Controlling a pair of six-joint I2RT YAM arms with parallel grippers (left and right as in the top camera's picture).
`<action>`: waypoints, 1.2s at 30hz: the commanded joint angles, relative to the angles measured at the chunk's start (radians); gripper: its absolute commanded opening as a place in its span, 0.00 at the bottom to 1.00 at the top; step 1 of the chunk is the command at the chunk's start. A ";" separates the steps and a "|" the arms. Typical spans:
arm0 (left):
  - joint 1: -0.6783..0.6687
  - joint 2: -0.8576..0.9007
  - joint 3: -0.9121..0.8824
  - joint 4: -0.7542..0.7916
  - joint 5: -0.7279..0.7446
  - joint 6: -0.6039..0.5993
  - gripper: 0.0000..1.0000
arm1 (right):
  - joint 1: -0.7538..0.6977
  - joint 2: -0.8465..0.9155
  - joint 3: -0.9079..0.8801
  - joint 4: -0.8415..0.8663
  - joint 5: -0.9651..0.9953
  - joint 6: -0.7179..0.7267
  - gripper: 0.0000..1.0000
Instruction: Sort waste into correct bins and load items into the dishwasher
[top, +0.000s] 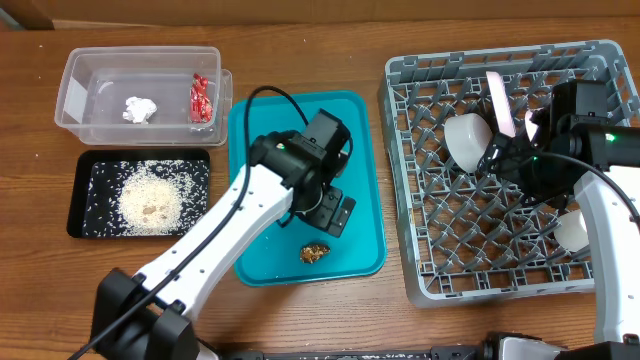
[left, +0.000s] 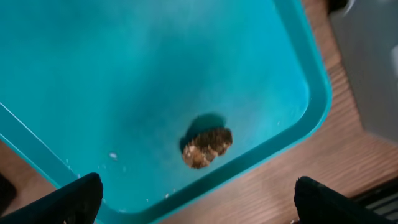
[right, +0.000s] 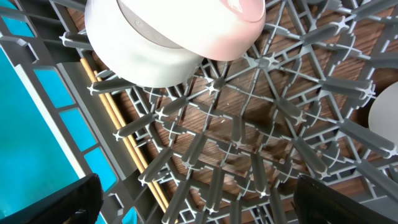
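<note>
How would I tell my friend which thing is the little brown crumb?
Find the big teal tray in the middle. Near its bottom edge in the overhead view lies a brown food scrap. It's the only brown lump on that smooth teal surface.

1 wooden tabletop (top: 300, 60) fills the overhead view out to all 4 edges. The wood is mid-brown, and its grain runs from the left edge to the right edge in long darker streaks. The light is even and comes from above, so shadows on the wood are soft and short. The left wrist view shows the same wood, warmer and reddish.
</note>
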 joint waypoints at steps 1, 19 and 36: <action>-0.018 0.030 0.019 -0.025 -0.011 0.022 1.00 | -0.002 -0.002 -0.001 0.004 -0.005 0.003 1.00; -0.032 0.036 0.018 0.071 -0.030 -0.012 1.00 | -0.002 -0.002 -0.001 0.004 -0.005 0.003 1.00; -0.034 0.040 -0.122 0.097 -0.020 0.034 1.00 | -0.002 -0.002 -0.001 0.004 -0.005 0.003 1.00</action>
